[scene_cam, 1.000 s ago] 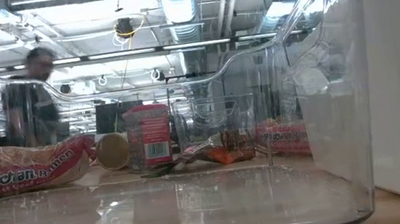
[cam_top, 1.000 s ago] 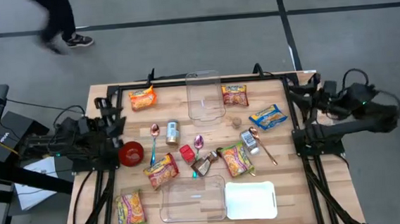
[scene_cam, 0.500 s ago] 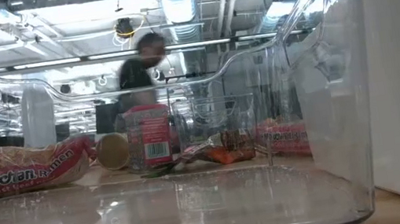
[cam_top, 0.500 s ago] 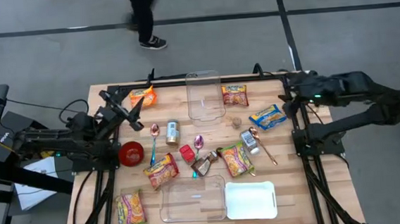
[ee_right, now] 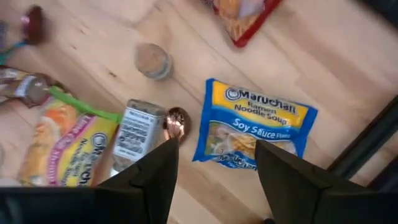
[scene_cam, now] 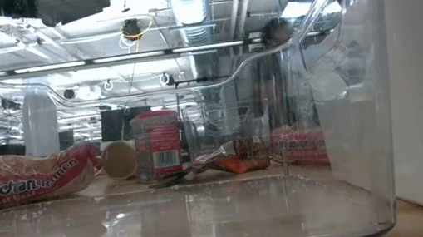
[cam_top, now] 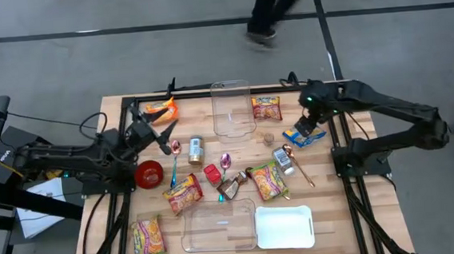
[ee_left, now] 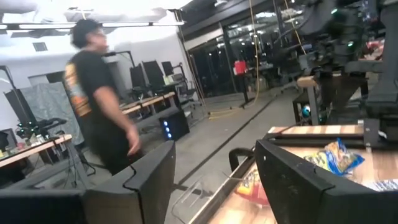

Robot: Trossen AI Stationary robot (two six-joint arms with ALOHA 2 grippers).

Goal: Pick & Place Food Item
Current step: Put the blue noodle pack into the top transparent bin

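Observation:
A blue-and-yellow soy sauce noodle packet (ee_right: pixel 252 134) lies flat on the wooden table at the right (cam_top: pixel 316 134). My right gripper (ee_right: pixel 216 149) hangs above it (cam_top: pixel 305 124), pointing steeply down. It is open, and its fingers stand apart over the packet's near end without touching it. My left gripper (cam_top: pixel 163 135) is at the table's left, above the surface and pointing about level across it. In the left wrist view it (ee_left: pixel 214 149) is open with nothing between its fingers. Other noodle packets (cam_top: pixel 183 192) (cam_top: pixel 268 180) lie flat mid-table.
One clear tub (cam_top: pixel 232 108) sits at the far middle and another (cam_top: pixel 218 226) at the near edge, beside a white tray (cam_top: pixel 284 227). A red bowl (cam_top: pixel 148 174), cans (cam_top: pixel 196 150) (ee_right: pixel 137 134), spoons (ee_right: pixel 176 121) and more packets (cam_top: pixel 162 110) (cam_top: pixel 266 106) (cam_top: pixel 148 236) are scattered about. A person (cam_top: pixel 271 8) walks beyond the far edge.
My right arm has come down over the table's right side, and its gripper has tipped down above the blue packet. My left gripper has moved toward the table's middle. A person has walked from left to right behind the table.

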